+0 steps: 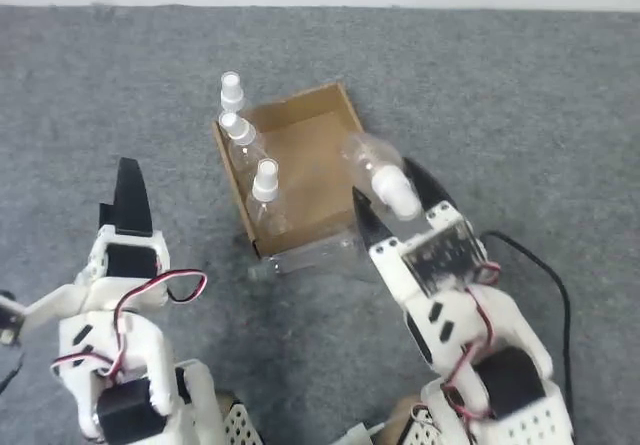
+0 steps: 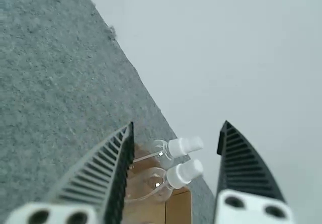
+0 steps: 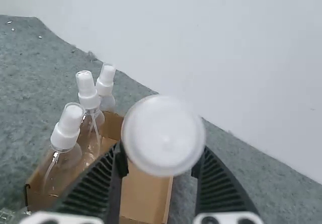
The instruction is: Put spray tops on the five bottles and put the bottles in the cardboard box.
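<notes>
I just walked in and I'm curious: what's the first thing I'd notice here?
The right gripper is clamped on a clear bottle with a white spray top, holding it tilted at the right edge of the cardboard box. Three more bottles with tops on stand in a row along the box's left wall. The left gripper is open over the grey carpet, off to the box's left.

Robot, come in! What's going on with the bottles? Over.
Left gripper open, empty. Right gripper shut on capped bottle, over cardboard box wall. Three capped bottles stand along the opposite wall.
</notes>
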Robot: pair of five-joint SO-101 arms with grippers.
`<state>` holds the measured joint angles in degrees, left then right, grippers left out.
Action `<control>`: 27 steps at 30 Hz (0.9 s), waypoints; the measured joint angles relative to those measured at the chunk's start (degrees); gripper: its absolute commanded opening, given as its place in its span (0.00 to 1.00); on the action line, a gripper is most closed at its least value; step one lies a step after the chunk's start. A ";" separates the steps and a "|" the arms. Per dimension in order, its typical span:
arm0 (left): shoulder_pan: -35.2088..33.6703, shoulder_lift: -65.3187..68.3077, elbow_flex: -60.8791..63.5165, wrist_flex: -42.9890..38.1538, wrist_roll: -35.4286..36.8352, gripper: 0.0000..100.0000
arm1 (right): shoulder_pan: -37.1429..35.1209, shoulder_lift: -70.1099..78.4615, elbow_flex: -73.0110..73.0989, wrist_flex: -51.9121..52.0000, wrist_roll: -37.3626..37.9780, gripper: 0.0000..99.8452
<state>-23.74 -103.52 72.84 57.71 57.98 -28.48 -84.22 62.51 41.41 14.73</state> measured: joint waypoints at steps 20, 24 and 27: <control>0.09 0.00 1.14 0.00 0.26 0.25 | -0.62 31.47 -8.44 -13.71 0.00 0.04; 0.09 0.00 1.14 0.00 0.26 0.25 | -1.32 36.66 -11.43 -14.33 0.09 0.04; 0.09 0.00 1.14 0.00 0.26 0.25 | -1.05 41.14 -13.89 -14.42 0.00 0.04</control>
<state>-23.65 -103.52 73.98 57.71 58.24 -29.54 -43.08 48.62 26.99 14.73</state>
